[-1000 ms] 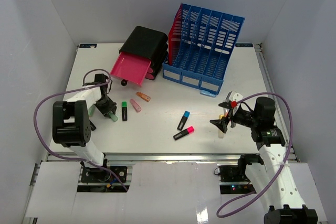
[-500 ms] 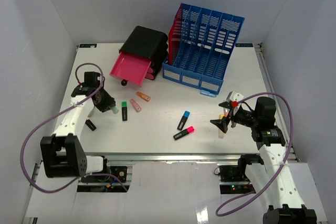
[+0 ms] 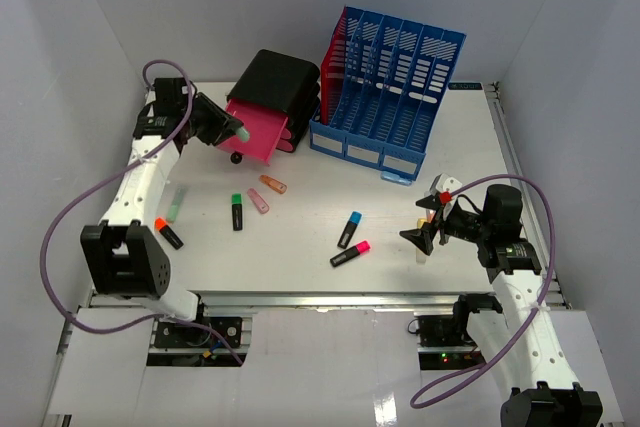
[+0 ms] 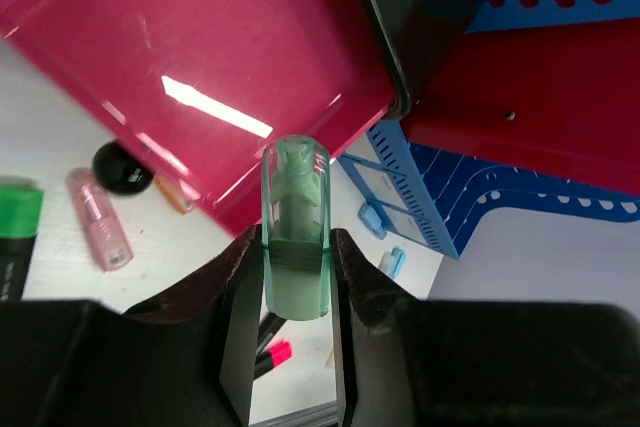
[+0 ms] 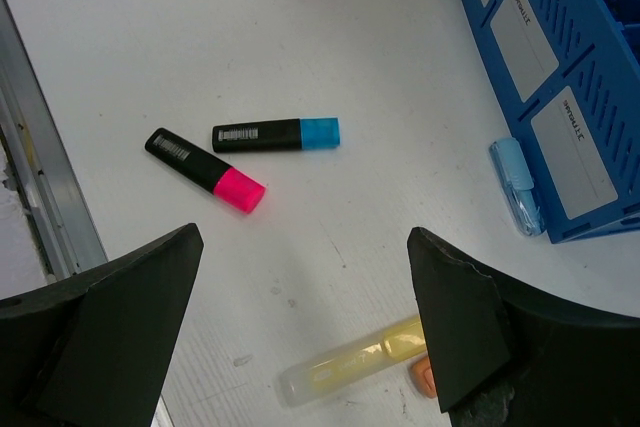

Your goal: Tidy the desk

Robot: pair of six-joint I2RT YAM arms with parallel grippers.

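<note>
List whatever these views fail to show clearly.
- Left wrist view: the mint highlighter's lower end, hidden between the left hand's fingers.
- Right wrist view: the yellow pen's end, behind the right hand's finger; the blue file rack's label print, too small.
- Top view: the black drawer unit's inside, covered by its shell.

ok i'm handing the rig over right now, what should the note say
Left tool: shut on a pale green translucent highlighter, poised at the open pink plastic drawer of the black organiser.
Right tool: open, empty, above a pale yellow translucent highlighter lying on the white desk.
Done: nothing seen in the drawer.
Left: stow the green one, then the yellow and the other markers scattered on the desk.
</note>
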